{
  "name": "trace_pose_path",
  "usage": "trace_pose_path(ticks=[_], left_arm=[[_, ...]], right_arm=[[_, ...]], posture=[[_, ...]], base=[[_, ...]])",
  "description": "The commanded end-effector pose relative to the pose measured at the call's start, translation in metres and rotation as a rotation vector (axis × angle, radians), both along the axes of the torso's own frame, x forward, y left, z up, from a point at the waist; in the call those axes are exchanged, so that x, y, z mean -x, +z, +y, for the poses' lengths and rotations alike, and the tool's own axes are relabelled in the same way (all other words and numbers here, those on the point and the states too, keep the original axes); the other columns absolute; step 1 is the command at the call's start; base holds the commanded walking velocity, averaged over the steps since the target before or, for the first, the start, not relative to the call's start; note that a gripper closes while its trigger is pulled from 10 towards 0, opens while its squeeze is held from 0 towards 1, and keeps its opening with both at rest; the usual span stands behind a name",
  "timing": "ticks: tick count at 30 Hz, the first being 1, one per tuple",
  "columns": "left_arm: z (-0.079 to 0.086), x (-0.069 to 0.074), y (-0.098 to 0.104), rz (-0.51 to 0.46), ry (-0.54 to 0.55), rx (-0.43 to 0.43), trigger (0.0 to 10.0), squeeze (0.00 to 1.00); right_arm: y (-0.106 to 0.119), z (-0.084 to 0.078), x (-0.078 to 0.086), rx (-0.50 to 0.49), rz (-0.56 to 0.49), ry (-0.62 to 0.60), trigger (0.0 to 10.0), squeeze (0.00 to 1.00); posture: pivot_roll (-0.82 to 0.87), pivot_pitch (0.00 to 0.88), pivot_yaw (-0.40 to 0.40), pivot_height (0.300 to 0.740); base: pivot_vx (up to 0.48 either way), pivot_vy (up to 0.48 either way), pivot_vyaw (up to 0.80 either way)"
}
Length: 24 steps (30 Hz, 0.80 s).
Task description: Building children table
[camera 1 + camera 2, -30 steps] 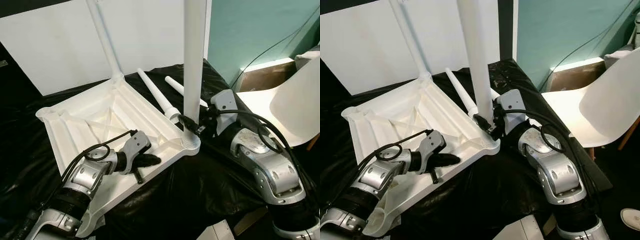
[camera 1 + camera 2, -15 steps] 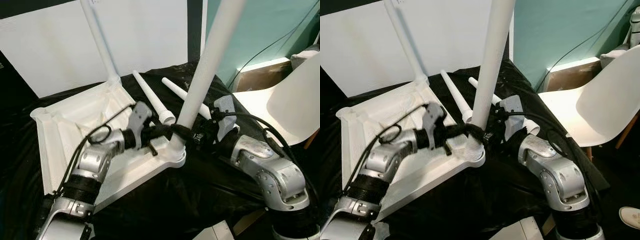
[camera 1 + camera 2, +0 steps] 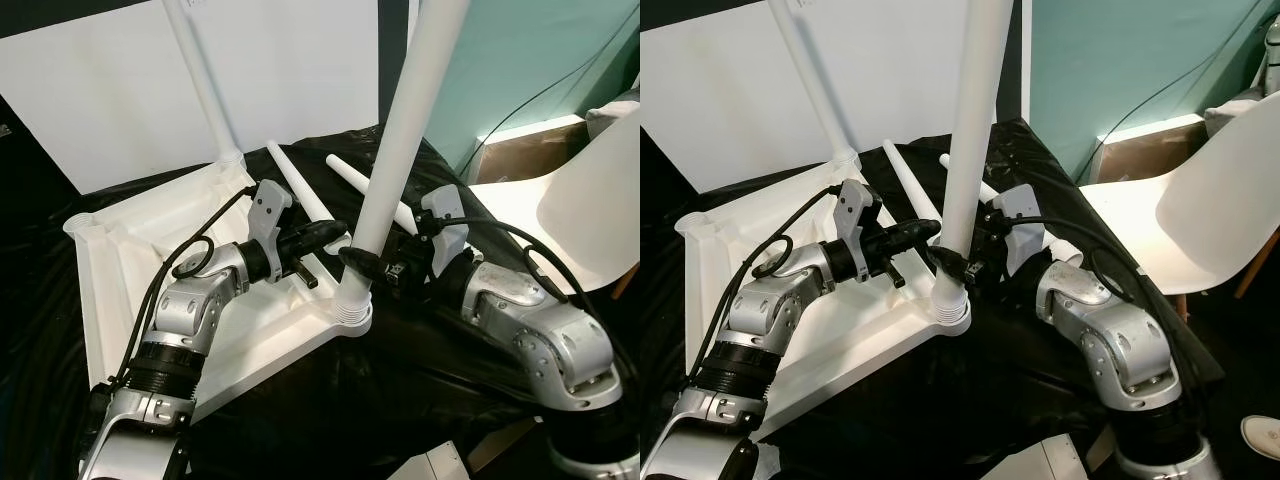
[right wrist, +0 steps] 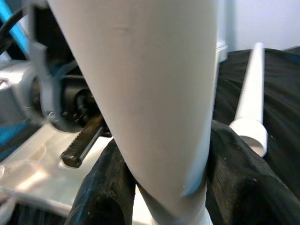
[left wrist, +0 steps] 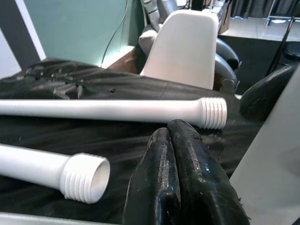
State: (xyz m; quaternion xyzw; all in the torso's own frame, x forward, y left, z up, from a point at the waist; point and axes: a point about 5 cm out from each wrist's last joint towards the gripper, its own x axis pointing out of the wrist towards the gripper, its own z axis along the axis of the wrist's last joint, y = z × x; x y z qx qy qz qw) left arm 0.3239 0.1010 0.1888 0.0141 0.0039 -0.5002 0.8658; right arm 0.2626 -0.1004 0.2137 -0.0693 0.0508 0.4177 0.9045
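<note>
Evidently mid-assembly: leg (image 3: pixel 400 150) stood tilted in the corner socket of the upturned tabletop (image 3: pixel 130 260) on the black-draped desk (image 3: pixel 420 370), clamped low by the right tool (image 3: pixel 357 262); left tool (image 3: pixel 335 229) pressed shut, empty, just beside. Next, probably: straighten and screw home. Two spare legs (image 3: pixel 305 200) lay behind.

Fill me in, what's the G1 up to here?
It is assembling an upturned white tabletop on black sheeting. The right gripper clamps a white leg standing tilted in the near corner socket. The left gripper, fingers shut, reaches in beside it. Another leg stands in the far corner; two loose legs lie behind.
</note>
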Motion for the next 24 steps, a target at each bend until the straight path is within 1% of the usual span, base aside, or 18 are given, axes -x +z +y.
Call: trace_pose_path(ticks=[1,3,4,6,8,9,10,12,14,16,17,19,20,21,22,23,24], left_arm=[[0.004,0.0,-0.007,0.029,0.027,-0.014,10.0,0.0],[0.005,0.0,-0.009,0.038,0.028,-0.014,10.0,0.0],[0.007,0.002,-0.015,0.055,0.025,-0.035,10.0,0.0],[0.007,0.002,-0.015,0.055,0.025,-0.035,10.0,0.0],[0.011,0.006,-0.033,0.094,0.035,-0.096,10.0,0.0],[0.011,0.006,-0.033,0.094,0.035,-0.096,10.0,0.0],[0.013,0.007,-0.041,0.11,0.042,-0.127,10.0,0.0],[0.013,0.007,-0.041,0.11,0.042,-0.127,10.0,0.0],[0.014,0.008,-0.053,0.133,0.061,-0.167,10.0,0.0],[0.014,0.008,-0.053,0.133,0.061,-0.167,10.0,0.0],[0.013,0.008,-0.056,0.138,0.067,-0.173,10.0,0.0],[0.013,0.008,-0.056,0.138,0.067,-0.173,10.0,0.0],[0.011,0.009,-0.06,0.141,0.067,-0.182,10.0,0.0],[0.011,0.009,-0.06,0.141,0.067,-0.182,10.0,0.0],[0.01,0.01,-0.063,0.145,0.066,-0.191,10.0,0.0],[0.01,0.01,-0.063,0.145,0.066,-0.191,10.0,0.0],[0.009,0.01,-0.067,0.149,0.07,-0.214,10.0,0.0]], right_arm=[[-0.019,-0.001,-0.002,0.073,0.083,-0.005,10.0,0.0],[-0.017,-0.002,-0.004,0.082,0.069,-0.007,10.0,0.0],[-0.013,-0.003,-0.006,0.083,0.044,-0.014,10.0,0.0],[-0.013,-0.003,-0.006,0.083,0.044,-0.014,10.0,0.0],[-0.006,-0.002,-0.009,0.073,0.004,-0.028,10.0,0.0],[-0.006,-0.002,-0.009,0.073,0.004,-0.028,10.0,0.0],[-0.002,-0.001,-0.01,0.065,-0.012,-0.035,10.0,0.0],[-0.002,-0.001,-0.01,0.065,-0.012,-0.035,10.0,0.0],[0.007,0.0,-0.013,0.045,-0.054,-0.052,10.0,0.0],[0.007,0.0,-0.013,0.045,-0.054,-0.052,10.0,0.0],[0.011,0.0,-0.014,0.04,-0.075,-0.058,10.0,0.0],[0.011,0.0,-0.014,0.04,-0.075,-0.058,10.0,0.0],[0.015,0.001,-0.015,0.044,-0.099,-0.059,10.0,0.0],[0.015,0.001,-0.015,0.044,-0.099,-0.059,10.0,0.0],[0.017,0.001,-0.016,0.065,-0.13,-0.051,10.0,0.0],[0.017,0.001,-0.016,0.065,-0.13,-0.051,10.0,0.0],[0.019,0.001,-0.016,0.096,-0.157,-0.036,10.0,0.0]], posture=[[-0.17,0.0,0.127,0.74],[-0.17,0.0,0.124,0.74],[-0.17,0.0,0.122,0.74],[-0.17,0.0,0.122,0.74],[-0.17,0.0,0.12,0.74],[-0.17,0.0,0.12,0.74],[-0.17,0.0,0.119,0.74],[-0.17,0.0,0.119,0.74],[-0.18,0.0,0.113,0.74],[-0.18,0.0,0.113,0.74],[-0.18,0.0,0.112,0.74],[-0.18,0.0,0.112,0.74],[-0.18,0.0,0.106,0.74],[-0.18,0.0,0.106,0.74],[-0.19,0.0,0.101,0.74],[-0.19,0.0,0.101,0.74],[-0.19,0.0,0.098,0.74]], base=[[0.0,0.0,0.0],[0.0,0.0,0.0],[0.0,0.0,0.0],[0.0,0.0,0.0],[0.0,0.0,0.0],[0.0,0.0,0.0],[0.0,0.0,0.0],[0.0,0.0,0.0],[0.0,0.0,0.0],[0.0,0.0,0.0],[0.0,0.0,0.0],[0.0,0.0,0.0],[0.0,0.0,0.0],[0.0,0.0,0.0],[0.0,0.0,0.0],[0.0,0.0,0.0],[0.0,0.0,0.0]])
